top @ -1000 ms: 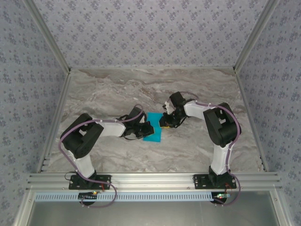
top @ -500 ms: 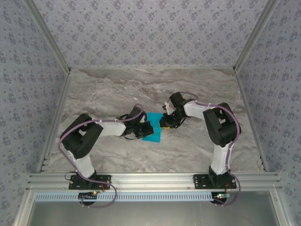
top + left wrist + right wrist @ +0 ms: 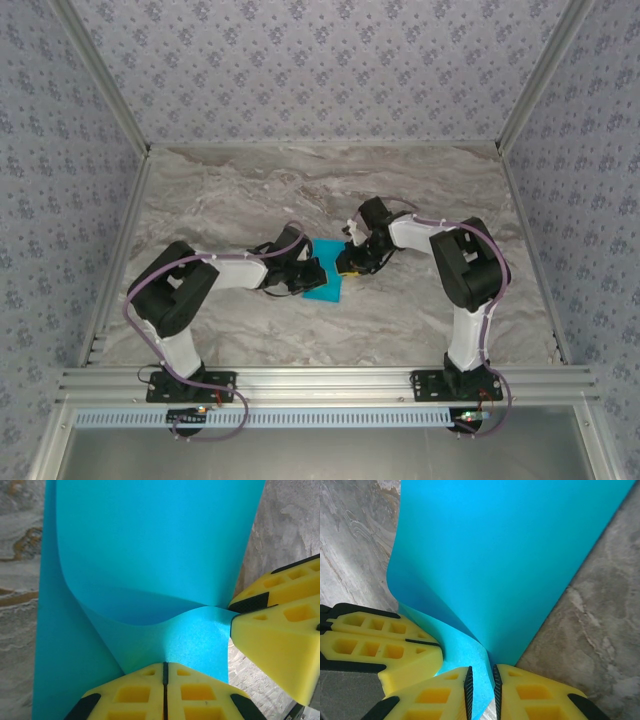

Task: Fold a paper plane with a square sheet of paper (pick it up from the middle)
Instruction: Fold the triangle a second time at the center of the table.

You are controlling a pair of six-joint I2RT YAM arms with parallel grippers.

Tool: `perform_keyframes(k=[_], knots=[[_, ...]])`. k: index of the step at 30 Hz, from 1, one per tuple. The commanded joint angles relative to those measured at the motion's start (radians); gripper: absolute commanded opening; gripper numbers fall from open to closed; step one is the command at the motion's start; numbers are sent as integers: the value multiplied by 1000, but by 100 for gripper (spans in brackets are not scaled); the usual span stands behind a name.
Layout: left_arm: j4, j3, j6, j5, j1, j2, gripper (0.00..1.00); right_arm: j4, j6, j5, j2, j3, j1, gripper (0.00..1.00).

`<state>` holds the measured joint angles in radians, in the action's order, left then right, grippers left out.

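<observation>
The square sheet of paper [image 3: 327, 290] is bright cyan and lies on the marble table [image 3: 420, 190] between both arms. In the left wrist view the paper [image 3: 150, 555] has its near edge curled up off the table. My left gripper [image 3: 165, 667] is shut on that raised edge. From the other side, my right gripper [image 3: 482, 685] straddles the same lifted flap of paper [image 3: 510, 555], its jaws a narrow gap apart. Seen from above, the left gripper [image 3: 314, 274] and right gripper [image 3: 348, 264] nearly touch over the sheet. No paper plane shape shows.
Bare marble stretches all round the sheet. Patterned walls with metal rails [image 3: 120, 250] enclose the table on three sides. An aluminium frame [image 3: 330, 382] carrying the arm bases runs along the near edge.
The right gripper's jaws have parted slightly around the paper flap and it has edged a little left. The left gripper keeps its pinch and has not moved.
</observation>
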<state>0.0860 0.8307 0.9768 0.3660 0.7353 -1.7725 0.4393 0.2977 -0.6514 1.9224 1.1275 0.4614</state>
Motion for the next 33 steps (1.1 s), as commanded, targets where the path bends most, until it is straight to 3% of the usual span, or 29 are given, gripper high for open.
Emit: perform_keyframes(k=[1, 8, 16, 27, 33], knots=[[-75, -1, -12, -27, 5, 21, 9, 26, -16, -17, 22, 16, 8, 21], [-115, -1, -15, -51, 2, 103, 13, 19, -5, -36, -1, 18, 11, 5], [-231, -37, -18, -194, -14, 236, 17, -1, 21, -122, -61, 13, 41, 5], [-236, -82, 11, -225, -19, 238, 14, -107, 99, -242, -60, 3, 84, 5], [-229, -81, 7, -216, -19, 240, 14, -99, 95, -237, -8, 12, 86, 5]])
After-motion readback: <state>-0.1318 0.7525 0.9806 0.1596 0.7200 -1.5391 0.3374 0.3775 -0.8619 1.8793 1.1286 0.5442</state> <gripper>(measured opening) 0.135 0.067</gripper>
